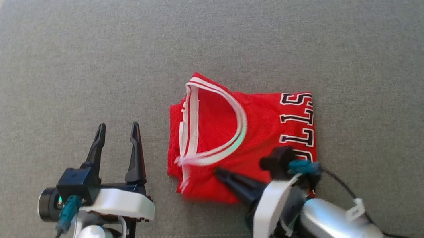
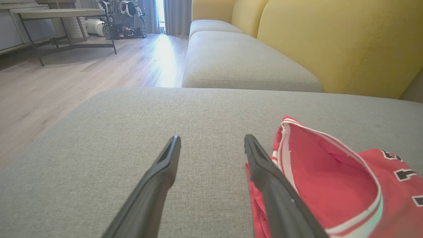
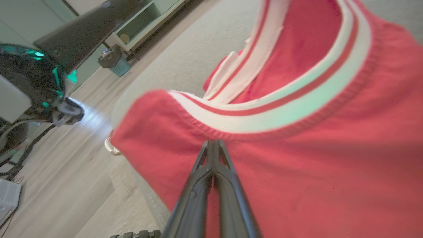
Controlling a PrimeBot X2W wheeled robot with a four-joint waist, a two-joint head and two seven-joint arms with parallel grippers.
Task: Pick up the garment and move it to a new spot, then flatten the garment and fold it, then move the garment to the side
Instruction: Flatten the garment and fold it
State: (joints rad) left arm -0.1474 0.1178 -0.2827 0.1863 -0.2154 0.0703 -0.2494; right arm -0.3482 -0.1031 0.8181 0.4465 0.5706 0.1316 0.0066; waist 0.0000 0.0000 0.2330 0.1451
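Can read only part of the lettering (image 1: 297,118) on the garment (image 1: 261,125) in head view: cut at the fold, lowest letter and near hem covered by the right gripper (image 1: 217,171). No telling in right wrist view of any cloth between the pressed-together fingers (image 3: 195,188); blurred there, the collar trim (image 3: 297,99) and a dark green-lit unit (image 3: 36,76) at left. In left wrist view, garment cropped by right and bottom edges, far wheeled machine (image 2: 122,19) too small to identify.
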